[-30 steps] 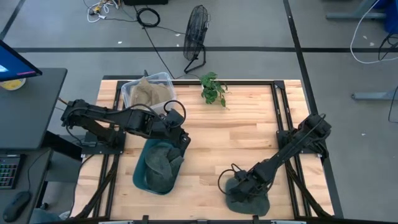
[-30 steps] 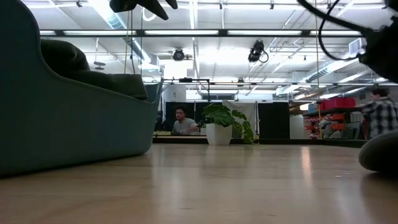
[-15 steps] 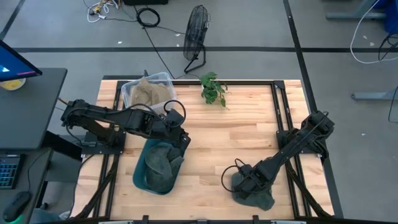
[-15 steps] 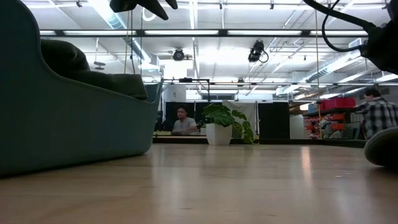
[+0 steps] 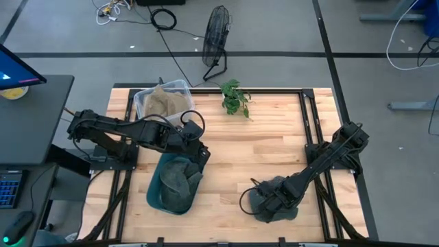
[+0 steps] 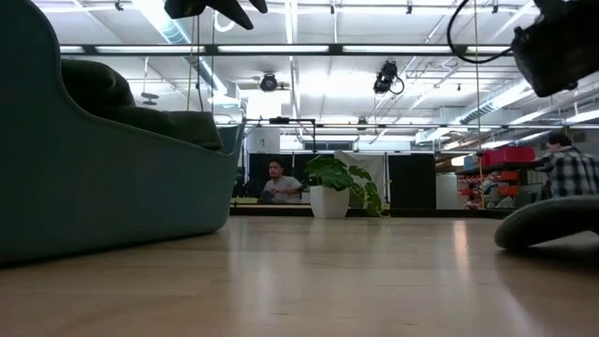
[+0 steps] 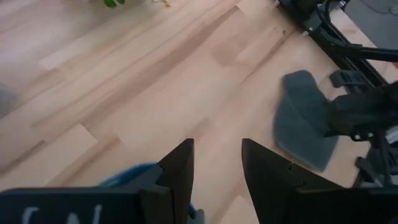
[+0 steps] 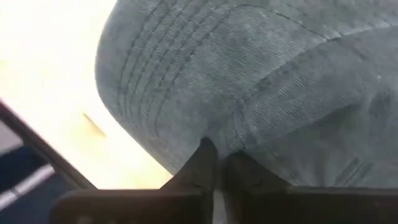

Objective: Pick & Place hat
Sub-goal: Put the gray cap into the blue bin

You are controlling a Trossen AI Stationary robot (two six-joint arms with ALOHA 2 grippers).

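1. Now, look at your right gripper (image 5: 266, 203): it sits low over the front-right part of the table (image 5: 274, 147), and its fingers (image 8: 205, 165) are pressed together on a fold of the grey hat (image 5: 276, 199).
2. You can see the pinch best in the right wrist view, where the two dark tips meet on the stitched cloth of the hat (image 8: 261, 81) near its brim.
3. From the low view, the hat (image 6: 547, 223) shows as a dark rounded shape at the far right; you cannot tell from there whether all of it rests on the wood.
4. Your left gripper (image 5: 199, 152) hangs above the teal bin (image 5: 154, 195), which stands on the front-left part of the table, well apart from the hat.
5. Its fingers (image 7: 180, 168) are spread, with bare wood showing in the gap between them and nothing held.
6. The teal bin already holds dark green-grey cloth (image 5: 177, 180), piled up to its rim.
7. Behind the bin, at the back-left corner, you have a clear tub (image 5: 162, 99) with tan material in it.
8. A small potted plant (image 5: 235, 97) stands at the back edge of the table, near the middle.
9. Across the room in the low view, a person (image 6: 278, 184) sits behind the plant (image 6: 342, 187), and another person (image 6: 565, 173) in a plaid shirt shows at the right.
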